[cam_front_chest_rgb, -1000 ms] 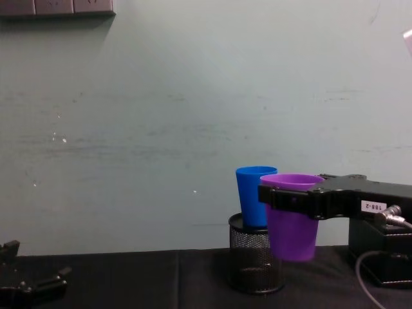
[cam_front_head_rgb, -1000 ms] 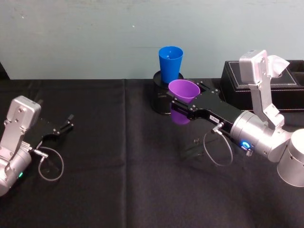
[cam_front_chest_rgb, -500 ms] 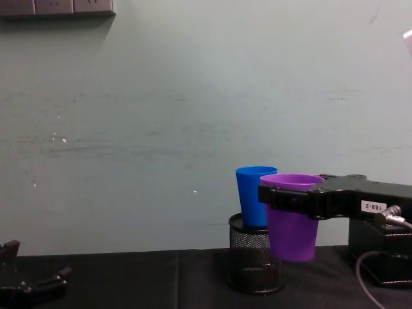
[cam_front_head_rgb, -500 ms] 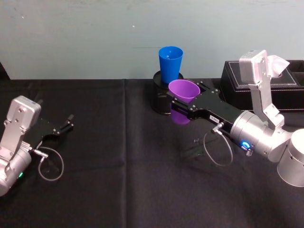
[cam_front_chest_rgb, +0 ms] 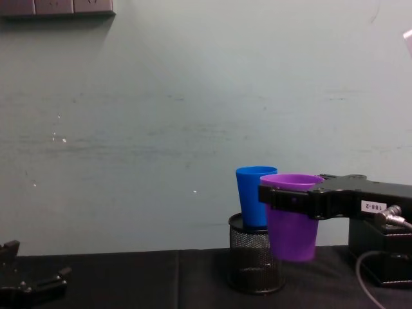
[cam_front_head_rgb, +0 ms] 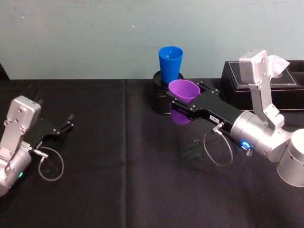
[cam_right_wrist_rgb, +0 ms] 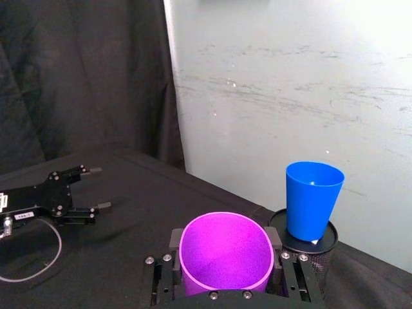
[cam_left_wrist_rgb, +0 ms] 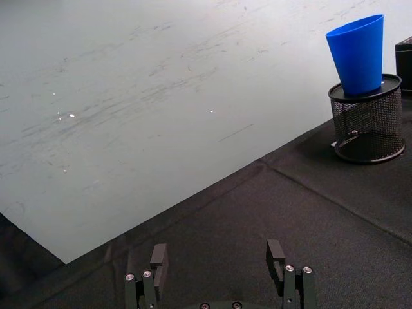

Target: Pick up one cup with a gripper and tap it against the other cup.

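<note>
Soft, even room lighting. The pale grey-green painted wall [cam_front_chest_rgb: 161, 129] is uniformly lit in the chest view and washes out to near white across part of the right wrist view. The black cloth table cover [cam_front_head_rgb: 118, 166] absorbs the light, so cast shadows barely register on it. The purple plastic tumbler [cam_right_wrist_rgb: 225, 251] glows vivid magenta inside. The bright blue plastic tumbler [cam_left_wrist_rgb: 358, 55] is paler along one flank. A small blue ring light [cam_front_head_rgb: 245, 144] shines on the silver-grey arm joint [cam_front_head_rgb: 259, 133], whose casing carries mild glare.
</note>
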